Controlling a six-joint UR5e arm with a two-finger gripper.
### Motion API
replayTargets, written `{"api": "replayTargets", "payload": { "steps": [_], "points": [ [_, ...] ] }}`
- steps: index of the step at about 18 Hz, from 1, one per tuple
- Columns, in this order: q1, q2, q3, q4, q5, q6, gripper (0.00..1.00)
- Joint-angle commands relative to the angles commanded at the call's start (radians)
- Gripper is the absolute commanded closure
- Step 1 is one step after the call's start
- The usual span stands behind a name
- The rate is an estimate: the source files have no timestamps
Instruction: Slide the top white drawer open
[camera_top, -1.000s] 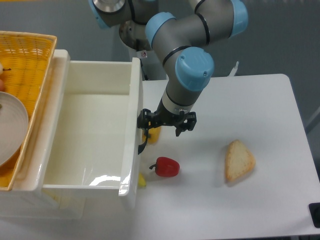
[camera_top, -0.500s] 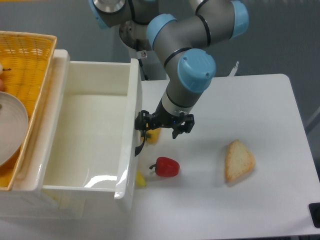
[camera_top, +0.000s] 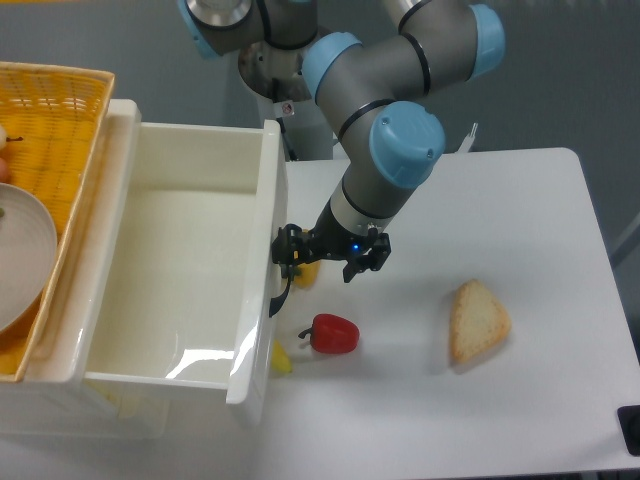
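Observation:
The top white drawer (camera_top: 190, 250) stands pulled out to the right, its deep cream-white inside bare. Its front panel (camera_top: 262, 300) carries a curved black handle (camera_top: 281, 291). My gripper (camera_top: 327, 256) hangs just right of that front, fingers spread wide and open. The left fingertip (camera_top: 289, 247) is at the upper end of the handle; whether it touches I cannot tell. A small yellow object (camera_top: 306, 272) lies between the fingers on the table.
A red pepper (camera_top: 334, 333) and a small yellow piece (camera_top: 283, 361) lie by the drawer front. A bread slice (camera_top: 478, 320) lies further right. A yellow wicker basket (camera_top: 60, 110) holding a plate (camera_top: 22, 262) sits at the left.
The drawer front has shifted a little to the left at its near end. The gripper has stayed almost in place, and the arm's wrist has swung to the right.

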Motion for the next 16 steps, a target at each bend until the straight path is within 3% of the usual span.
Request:
{"api": "replayTargets", "payload": {
  "steps": [16],
  "points": [
    [0.043, 0.017, -0.003, -0.005, -0.077, 0.029, 0.0]
  ]
}}
